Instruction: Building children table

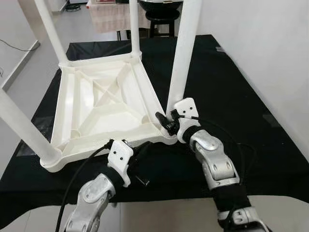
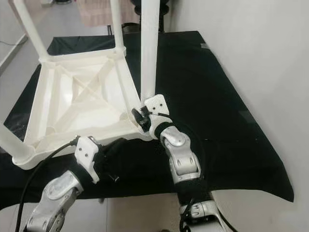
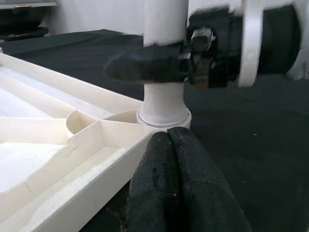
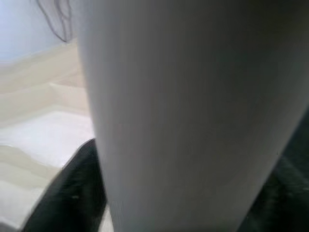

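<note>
Clamped low on near-right table leg (image 1: 183,58) w/ right end effector (image 1: 168,122), just above corner socket of upturned white table (image 1: 104,104) lying on black-covered surface (image 1: 231,96). Left end effector (image 3: 170,164) pressed together, touching table's near rim. Best kept leg vertical, pushed straight down, rim braced. Wall close on right; surface's front edge just behind both arms, more room ahead.

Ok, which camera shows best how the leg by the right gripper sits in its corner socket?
The left wrist view: it looks level at the leg entering the socket, with the right gripper clamped just above. Both eye views show the joint from above, partly hidden by that gripper. The right wrist view is a blurred close-up of the leg.
</note>
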You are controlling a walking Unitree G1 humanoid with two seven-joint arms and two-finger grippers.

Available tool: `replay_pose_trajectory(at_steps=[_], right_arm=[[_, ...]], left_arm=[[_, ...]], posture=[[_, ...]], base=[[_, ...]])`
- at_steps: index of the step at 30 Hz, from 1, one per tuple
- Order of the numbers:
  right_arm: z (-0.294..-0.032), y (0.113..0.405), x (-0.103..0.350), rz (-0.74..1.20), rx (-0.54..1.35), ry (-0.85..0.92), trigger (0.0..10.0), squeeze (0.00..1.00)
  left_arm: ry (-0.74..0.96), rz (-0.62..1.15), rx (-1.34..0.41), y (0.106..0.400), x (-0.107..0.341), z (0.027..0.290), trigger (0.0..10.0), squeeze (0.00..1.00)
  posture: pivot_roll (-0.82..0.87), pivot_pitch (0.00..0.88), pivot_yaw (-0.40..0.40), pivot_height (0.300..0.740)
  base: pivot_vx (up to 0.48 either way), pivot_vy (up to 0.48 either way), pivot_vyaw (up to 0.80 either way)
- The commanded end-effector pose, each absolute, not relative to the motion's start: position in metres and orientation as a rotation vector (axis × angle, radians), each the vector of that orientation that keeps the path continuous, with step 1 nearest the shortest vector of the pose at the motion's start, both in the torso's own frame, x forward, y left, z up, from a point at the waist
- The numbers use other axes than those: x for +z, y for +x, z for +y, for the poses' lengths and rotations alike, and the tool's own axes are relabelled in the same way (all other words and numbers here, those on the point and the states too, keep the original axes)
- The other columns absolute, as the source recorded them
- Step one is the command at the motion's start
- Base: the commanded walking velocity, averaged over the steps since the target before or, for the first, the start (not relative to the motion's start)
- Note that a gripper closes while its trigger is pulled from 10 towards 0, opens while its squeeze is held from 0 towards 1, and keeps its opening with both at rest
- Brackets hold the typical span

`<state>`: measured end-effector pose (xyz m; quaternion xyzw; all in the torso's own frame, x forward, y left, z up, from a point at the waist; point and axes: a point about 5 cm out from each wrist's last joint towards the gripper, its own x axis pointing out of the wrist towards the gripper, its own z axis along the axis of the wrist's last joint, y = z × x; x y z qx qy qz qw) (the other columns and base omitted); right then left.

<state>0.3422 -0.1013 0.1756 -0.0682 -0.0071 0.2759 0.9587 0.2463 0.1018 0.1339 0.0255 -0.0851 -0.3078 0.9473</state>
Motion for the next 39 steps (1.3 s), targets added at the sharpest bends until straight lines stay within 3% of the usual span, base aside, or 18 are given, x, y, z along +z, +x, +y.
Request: replay_pose_trajectory(at_steps=[1, 2, 3, 11, 18, 19, 21, 22, 29, 39], right_arm=[[-0.094, 0.346, 0.187, -0.038, 0.663, -0.11, 10.0, 0.67], [-0.094, 0.349, 0.193, -0.053, 0.729, -0.109, 10.0, 0.44], [-0.094, 0.352, 0.199, -0.066, 0.798, -0.127, 10.0, 0.0], [-0.091, 0.361, 0.207, -0.059, 1.075, -0.246, 10.0, 0.0], [-0.091, 0.374, 0.214, -0.017, 1.15, -0.207, 9.7, 0.0], [-0.092, 0.373, 0.213, -0.001, 1.195, -0.204, 1.7, 0.0], [-0.093, 0.373, 0.212, 0.005, 1.22, -0.204, 1.7, 0.0], [-0.095, 0.374, 0.211, 0.016, 1.224, -0.201, 0.0, 0.0], [-0.104, 0.377, 0.208, 0.0, 1.187, -0.184, 0.0, 0.0], [-0.122, 0.378, 0.194, -0.012, 0.883, -0.144, 0.0, 0.0]], left_arm=[[0.057, -0.158, -0.626, 0.245, 0.131, 0.104, 10.0, 0.0], [0.056, -0.158, -0.628, 0.246, 0.131, 0.104, 10.0, 0.0], [0.055, -0.158, -0.629, 0.246, 0.131, 0.103, 10.0, 0.0], [0.058, -0.158, -0.626, 0.246, 0.132, 0.103, 10.0, 0.0], [0.059, -0.156, -0.628, 0.246, 0.132, 0.103, 10.0, 0.0], [0.058, -0.155, -0.629, 0.246, 0.132, 0.103, 10.0, 0.0], [0.058, -0.155, -0.629, 0.246, 0.132, 0.103, 10.0, 0.0], [0.058, -0.155, -0.629, 0.246, 0.132, 0.103, 10.0, 0.0], [0.057, -0.156, -0.629, 0.246, 0.132, 0.102, 10.0, 0.0], [0.054, -0.157, -0.628, 0.245, 0.132, 0.104, 10.0, 0.0]], posture=[[0.01, 0.112, -0.01, 0.74], [0.01, 0.112, -0.01, 0.74], [0.02, 0.11, -0.011, 0.74], [0.03, 0.107, -0.014, 0.74], [0.03, 0.106, -0.014, 0.74], [0.04, 0.109, -0.014, 0.74], [0.04, 0.109, -0.014, 0.74], [0.04, 0.11, -0.015, 0.74], [0.03, 0.113, -0.016, 0.74], [0.02, 0.123, -0.018, 0.74]], base=[[0.0, 0.0, 0.0], [0.0, 0.0, 0.0], [0.0, 0.0, 0.0], [0.0, 0.0, 0.0], [0.0, 0.0, 0.0], [0.0, 0.0, 0.0], [0.0, 0.0, 0.0], [0.0, 0.0, 0.0], [0.0, 0.0, 0.0], [0.0, 0.0, 0.0]])
